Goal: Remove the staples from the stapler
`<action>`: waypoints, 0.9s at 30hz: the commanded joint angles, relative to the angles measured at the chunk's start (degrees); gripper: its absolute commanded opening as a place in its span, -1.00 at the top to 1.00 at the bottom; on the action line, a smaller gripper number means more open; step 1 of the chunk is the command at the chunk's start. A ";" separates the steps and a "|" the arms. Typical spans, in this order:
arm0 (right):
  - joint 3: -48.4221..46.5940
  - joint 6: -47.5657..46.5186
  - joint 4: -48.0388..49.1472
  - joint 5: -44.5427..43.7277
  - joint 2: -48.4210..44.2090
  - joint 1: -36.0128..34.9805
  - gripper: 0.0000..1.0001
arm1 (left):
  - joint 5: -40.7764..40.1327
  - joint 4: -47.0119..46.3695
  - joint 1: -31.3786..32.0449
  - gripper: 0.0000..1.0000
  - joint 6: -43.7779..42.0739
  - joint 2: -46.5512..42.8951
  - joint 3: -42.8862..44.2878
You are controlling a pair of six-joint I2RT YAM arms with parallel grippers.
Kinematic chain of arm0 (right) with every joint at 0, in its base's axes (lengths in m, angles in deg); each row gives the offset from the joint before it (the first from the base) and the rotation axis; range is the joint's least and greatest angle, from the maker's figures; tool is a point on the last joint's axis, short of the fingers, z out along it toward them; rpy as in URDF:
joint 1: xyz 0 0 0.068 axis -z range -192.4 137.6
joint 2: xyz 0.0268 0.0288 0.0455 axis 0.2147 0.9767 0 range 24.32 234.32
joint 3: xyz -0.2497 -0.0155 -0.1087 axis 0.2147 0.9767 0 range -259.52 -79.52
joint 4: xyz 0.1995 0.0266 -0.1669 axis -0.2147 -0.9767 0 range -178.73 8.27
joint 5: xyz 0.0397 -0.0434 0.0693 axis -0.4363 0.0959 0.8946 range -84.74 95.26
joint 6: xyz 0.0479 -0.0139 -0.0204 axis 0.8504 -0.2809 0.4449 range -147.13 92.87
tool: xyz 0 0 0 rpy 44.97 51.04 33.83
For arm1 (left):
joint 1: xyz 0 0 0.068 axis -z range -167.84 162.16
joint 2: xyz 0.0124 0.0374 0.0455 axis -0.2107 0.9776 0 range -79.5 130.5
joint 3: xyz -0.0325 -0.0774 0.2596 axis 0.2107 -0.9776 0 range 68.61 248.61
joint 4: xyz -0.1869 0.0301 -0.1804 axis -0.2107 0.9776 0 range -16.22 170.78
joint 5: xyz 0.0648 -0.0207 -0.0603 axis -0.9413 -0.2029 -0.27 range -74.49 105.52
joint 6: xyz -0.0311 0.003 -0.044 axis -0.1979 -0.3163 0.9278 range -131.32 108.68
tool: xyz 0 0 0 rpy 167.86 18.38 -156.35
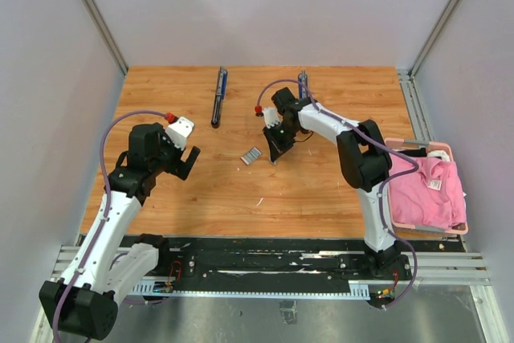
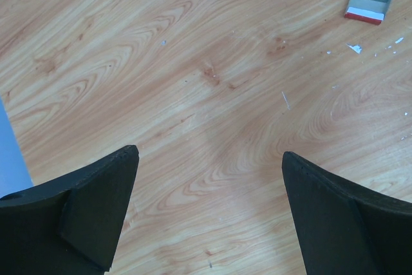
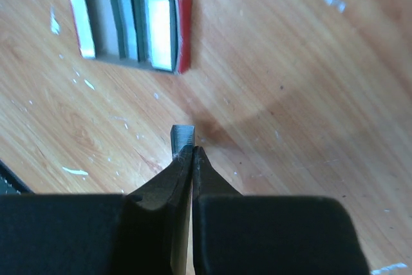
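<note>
The right gripper (image 3: 193, 152) has its two fingers pressed together, and between the tips it pinches a short grey strip of staples (image 3: 182, 134). The strip stands out a little beyond the tips, just above the wooden table (image 3: 309, 62). Near the tips lies a small white box (image 3: 129, 29) with red edges. It is open, and silvery strips show inside it. In the top view this box (image 1: 251, 155) lies just left of the right gripper (image 1: 275, 153).

The left gripper (image 2: 209, 152) is spread wide and holds nothing, with bare wood under it. It hovers well apart from the box, at the left side of the table.

Farther back lies a dark blue bar (image 1: 218, 95). At the right edge, a pink cloth (image 1: 434, 186) lies in a basket (image 1: 418, 144).
</note>
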 commanded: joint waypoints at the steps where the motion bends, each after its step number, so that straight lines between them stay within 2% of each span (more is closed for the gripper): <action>1: -6.70 3.05 -1.78 -6.14 -0.10 -2.94 0.95 | 0.12 -0.86 -0.22 -0.96 -0.37 0.20 -0.46; 8: -15.06 5.00 -3.90 -9.20 4.36 -6.22 0.95 | -0.21 -0.95 -0.22 -0.96 -0.36 0.25 -0.47; 27: -19.70 6.45 -3.98 -14.86 8.40 -11.30 0.93 | -0.47 -1.04 -0.22 -0.96 -0.16 -0.17 -0.37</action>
